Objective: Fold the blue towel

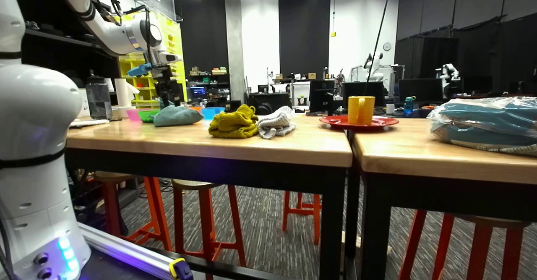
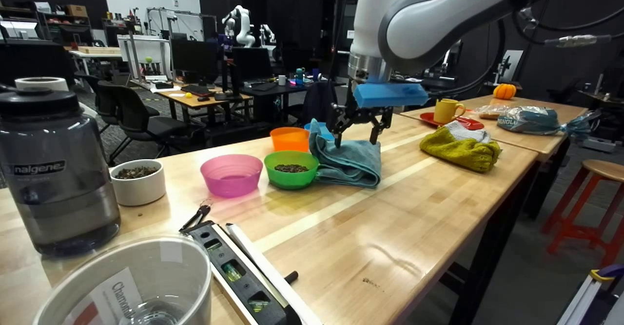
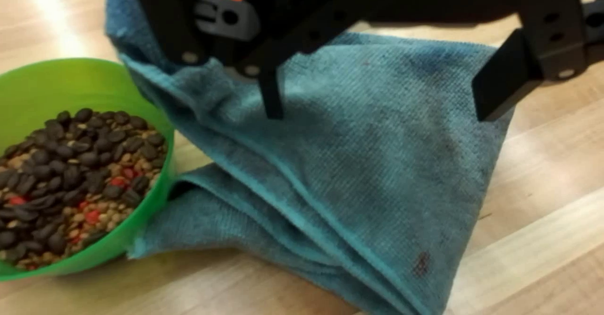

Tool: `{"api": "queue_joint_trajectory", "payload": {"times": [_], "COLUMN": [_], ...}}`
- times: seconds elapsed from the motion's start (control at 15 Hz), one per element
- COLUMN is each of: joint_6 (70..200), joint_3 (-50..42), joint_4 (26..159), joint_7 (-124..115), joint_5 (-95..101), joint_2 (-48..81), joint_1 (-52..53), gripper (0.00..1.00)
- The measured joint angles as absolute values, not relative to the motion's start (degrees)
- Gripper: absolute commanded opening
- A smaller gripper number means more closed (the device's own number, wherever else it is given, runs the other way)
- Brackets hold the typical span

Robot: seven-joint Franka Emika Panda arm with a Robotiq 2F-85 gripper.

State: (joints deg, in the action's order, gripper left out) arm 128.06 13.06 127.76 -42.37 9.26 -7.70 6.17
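two fingers (image 3: 272, 97) held wide apart, nothing gripped. blue towel (image 3: 373, 173) seen below the gripper (image 3: 382, 112), just beside green bowl (image 2: 291, 182). its raised flap (image 2: 317, 144) is left of both fingers in an exterior view; leftward shift probably needed before pinching.

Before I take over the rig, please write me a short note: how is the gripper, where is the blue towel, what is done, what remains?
Gripper: open, over the blue towel, gripping nothing; whether it touches the cloth I cannot tell.
Place: towel lies on the table, close beside the green bowl.
Done: cloth is partly folded, with several layers at one edge.
Left: one corner stands raised and a loose flap points to the bowl. Probably bring these in and flatten; the bowl is filled, so best not to bump it.
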Motion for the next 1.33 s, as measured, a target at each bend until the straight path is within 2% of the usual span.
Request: {"api": "queue_joint_trajectory", "payload": {"times": [0.73,1.33], "joint_6": [128.4,127.6], "joint_3": [10.1,9.6], "joint_4": [125.1,124.0], "joint_7": [-44.3,-44.1], "joint_5": [7.5,6.6], "joint_2": [1.3,-0.5], "joint_1": [6.2,6.8], "gripper": [1.00,1.00]}}
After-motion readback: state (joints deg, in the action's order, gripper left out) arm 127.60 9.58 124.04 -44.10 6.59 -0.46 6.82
